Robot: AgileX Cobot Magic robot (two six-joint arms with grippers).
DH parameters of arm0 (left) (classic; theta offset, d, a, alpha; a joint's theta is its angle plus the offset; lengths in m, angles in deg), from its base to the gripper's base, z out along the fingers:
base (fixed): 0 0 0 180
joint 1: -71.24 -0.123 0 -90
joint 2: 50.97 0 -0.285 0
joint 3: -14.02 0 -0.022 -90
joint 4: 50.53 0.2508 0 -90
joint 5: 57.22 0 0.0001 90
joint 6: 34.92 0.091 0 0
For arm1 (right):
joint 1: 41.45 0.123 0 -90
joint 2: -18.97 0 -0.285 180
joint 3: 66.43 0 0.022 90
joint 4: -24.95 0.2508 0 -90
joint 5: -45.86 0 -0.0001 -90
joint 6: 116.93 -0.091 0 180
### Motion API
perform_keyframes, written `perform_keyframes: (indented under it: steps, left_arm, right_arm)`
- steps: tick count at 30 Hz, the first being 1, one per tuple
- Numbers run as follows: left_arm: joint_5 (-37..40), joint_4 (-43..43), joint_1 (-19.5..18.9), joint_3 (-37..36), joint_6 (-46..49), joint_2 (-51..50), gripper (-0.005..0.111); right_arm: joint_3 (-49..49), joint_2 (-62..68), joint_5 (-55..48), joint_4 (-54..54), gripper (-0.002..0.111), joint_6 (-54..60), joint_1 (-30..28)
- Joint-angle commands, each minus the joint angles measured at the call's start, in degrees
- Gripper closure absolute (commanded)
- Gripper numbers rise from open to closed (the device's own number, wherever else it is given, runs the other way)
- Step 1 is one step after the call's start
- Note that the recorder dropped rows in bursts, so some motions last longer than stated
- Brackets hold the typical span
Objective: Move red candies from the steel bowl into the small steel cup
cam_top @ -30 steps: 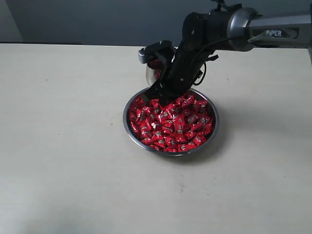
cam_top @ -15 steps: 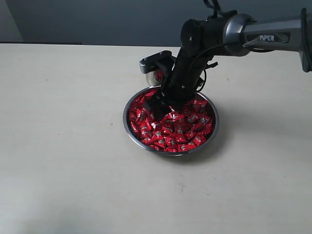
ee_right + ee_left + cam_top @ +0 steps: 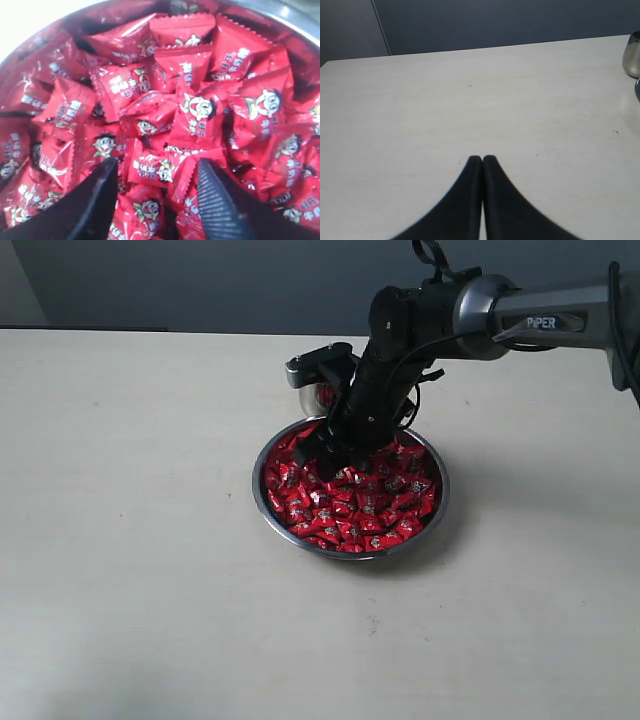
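Observation:
The steel bowl [image 3: 268, 502] sits mid-table, heaped with red candies [image 3: 360, 502]. Behind its far rim stands the small steel cup [image 3: 312, 393], mostly hidden by the right arm; the cup [image 3: 632, 54] also shows at the edge of the left wrist view. My right gripper [image 3: 334, 452] is down at the far-left part of the pile, open. In the right wrist view its fingers straddle candies [image 3: 200, 112], one of them [image 3: 155, 170] lying between the tips of the gripper [image 3: 159, 172]. My left gripper [image 3: 482, 161] hangs shut and empty above bare table.
The pale table [image 3: 130, 540] spreads wide to the left, front and right of the bowl. The right arm [image 3: 470, 310] reaches in from the upper right, over the bowl's far side and the cup. A dark wall lies behind the table.
The right gripper has sunk lower into the far-left of the candy pile. The bowl, the cup and the left gripper have stayed put.

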Motion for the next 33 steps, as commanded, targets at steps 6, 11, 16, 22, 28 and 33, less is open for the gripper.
perform_keyframes:
  steps: [6,11,16,22,28,33]
  left_arm:
    - [-0.3,0.1,0.3,0.5,-0.1,0.3,0.106]
    - [-0.3,0.1,0.3,0.5,-0.1,0.3,0.106]
    - [-0.3,0.1,0.3,0.5,-0.1,0.3,0.106]
    - [-0.3,0.1,0.3,0.5,-0.1,0.3,0.106]
    - [-0.3,0.1,0.3,0.5,-0.1,0.3,0.106]
    - [-0.3,0.1,0.3,0.5,-0.1,0.3,0.106]
  right_arm:
    - [-0.2,2.8,0.1,-5.3,0.061,-4.0,0.8]
    - [-0.2,2.8,0.2,-6.1,0.070,-4.7,0.9]
    - [-0.2,2.8,0.2,-6.1,0.103,-4.7,0.9]
    - [-0.2,0.5,-0.7,-4.4,0.109,-4.7,0.9]
    - [-0.2,-4.6,-1.5,-4.2,0.109,-4.7,1.6]
    - [-0.2,-8.7,-0.3,-4.2,0.109,-4.7,1.9]
